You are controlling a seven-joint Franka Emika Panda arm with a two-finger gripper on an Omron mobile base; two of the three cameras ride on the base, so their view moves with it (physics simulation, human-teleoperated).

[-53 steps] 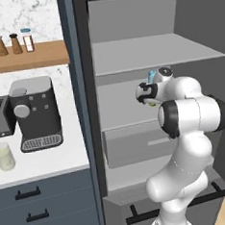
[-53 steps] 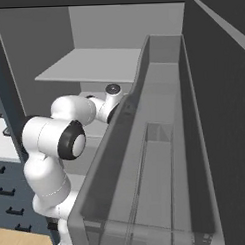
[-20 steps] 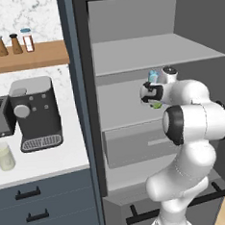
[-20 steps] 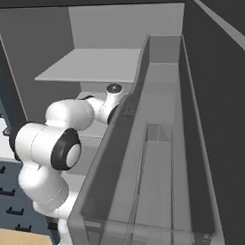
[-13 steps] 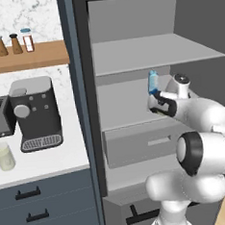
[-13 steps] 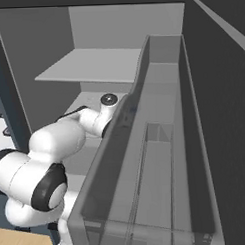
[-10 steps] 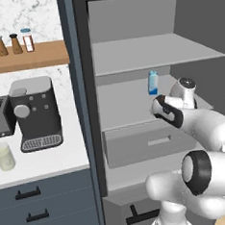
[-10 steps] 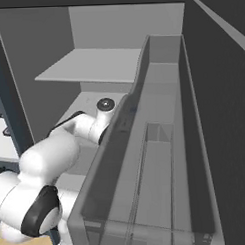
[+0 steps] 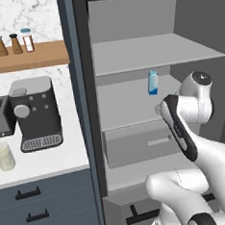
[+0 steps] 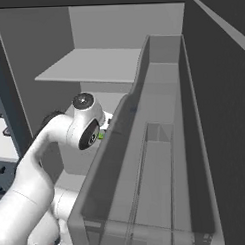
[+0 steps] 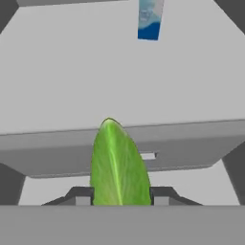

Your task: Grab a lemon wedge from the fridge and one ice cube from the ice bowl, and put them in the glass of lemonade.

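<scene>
The pincer [image 11: 119, 198] gripped a green lemon wedge [image 11: 118, 165], pointing toward twelve o'clock; the glass of lemonade [image 9: 4, 156] stood at nine o'clock on the worktop [image 9: 46, 163].

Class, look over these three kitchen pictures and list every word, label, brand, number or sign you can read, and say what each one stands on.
No text can be read anywhere.
Carton in the fridge: blue and white print, too blurred to read.
Jars on the wooden shelf: labels too small to read.
Coffee machine: no lettering visible.
</scene>
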